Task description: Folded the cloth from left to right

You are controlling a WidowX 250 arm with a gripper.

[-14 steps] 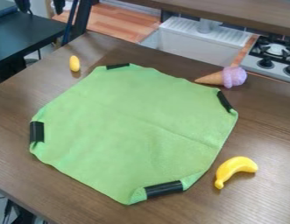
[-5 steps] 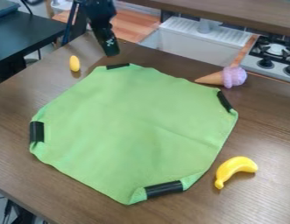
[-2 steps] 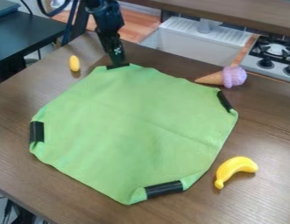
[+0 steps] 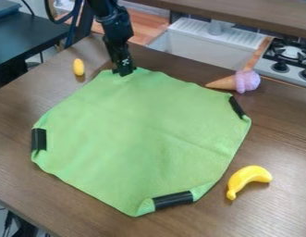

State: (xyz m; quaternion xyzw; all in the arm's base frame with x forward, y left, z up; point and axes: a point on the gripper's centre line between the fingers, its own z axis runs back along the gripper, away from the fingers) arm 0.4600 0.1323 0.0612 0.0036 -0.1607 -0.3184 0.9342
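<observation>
Hand (image 4: 123,74) at green cloth's (image 4: 133,134) far edge | apart or together: cannot tell | cloth spread out

Could not see the bit of cloth (image 4: 136,129) behind the gripper (image 4: 123,74). Saw the arm (image 4: 106,8) cut off at the top edge, the stove (image 4: 297,75) at the right, the dark table (image 4: 25,34) at the left. Lost the sink's (image 4: 204,46) lower part behind the brown table (image 4: 31,97).
</observation>
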